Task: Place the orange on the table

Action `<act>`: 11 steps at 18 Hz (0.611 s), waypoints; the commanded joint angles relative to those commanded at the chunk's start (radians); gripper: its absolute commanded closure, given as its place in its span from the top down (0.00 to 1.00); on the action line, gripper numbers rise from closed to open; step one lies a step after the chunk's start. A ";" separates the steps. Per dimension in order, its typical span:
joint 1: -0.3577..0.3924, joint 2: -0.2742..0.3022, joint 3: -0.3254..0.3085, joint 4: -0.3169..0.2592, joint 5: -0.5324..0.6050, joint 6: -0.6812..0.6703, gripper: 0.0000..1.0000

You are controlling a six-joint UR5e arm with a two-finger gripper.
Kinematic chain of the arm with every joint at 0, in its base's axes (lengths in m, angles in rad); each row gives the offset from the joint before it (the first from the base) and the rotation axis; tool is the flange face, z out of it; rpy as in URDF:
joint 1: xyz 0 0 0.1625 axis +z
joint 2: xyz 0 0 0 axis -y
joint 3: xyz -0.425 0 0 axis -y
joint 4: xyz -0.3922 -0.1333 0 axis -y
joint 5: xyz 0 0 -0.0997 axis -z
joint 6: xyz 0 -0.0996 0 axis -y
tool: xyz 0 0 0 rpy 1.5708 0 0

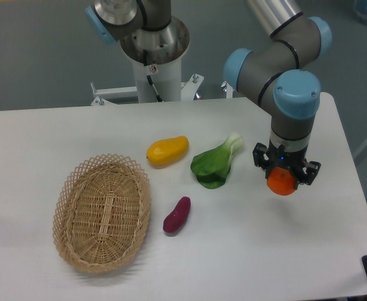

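Orange [281, 182] first, since the task turns on it: it sits clenched between the fingers of the hand [283, 178], over the right part of the counter [246, 251]. Its underside hangs well clear of the surface.

By size, the counter comes first, a white top with a rounded corner at the far right, carrying everything else. Next is the arm [283, 69], grey with light-blue caps, reaching in from the top of the picture and bending down to the hand; its base column [153, 56] stands at the far edge of the counter.

A woven oval basket [102, 212] lies on the left part of the counter, well apart from the orange. A leafy green vegetable [216, 162] with a pale stalk lies near the middle, to the left of the hand and not touching it. A yellow, elongated fruit [167, 150] rests just left of the greens, beyond the basket's far rim. A small purple sweet potato [177, 215] lies tilted just beside the basket's right edge, in front of the greens.

The hand itself is black, grasping the orange from above so that only the lower half of the fruit shows.
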 joint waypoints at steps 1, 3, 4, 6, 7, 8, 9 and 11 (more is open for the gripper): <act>0.000 0.000 0.000 0.002 0.000 0.006 0.28; 0.000 0.000 0.002 0.000 0.000 0.006 0.29; 0.000 0.000 0.000 0.000 0.000 0.008 0.29; 0.000 0.000 0.000 0.000 0.000 0.006 0.30; 0.000 0.000 -0.003 0.000 0.002 0.005 0.30; 0.000 -0.002 -0.008 0.005 0.002 0.005 0.29; 0.000 -0.003 -0.011 0.009 0.003 0.003 0.30; -0.002 -0.008 -0.020 0.011 0.023 -0.001 0.30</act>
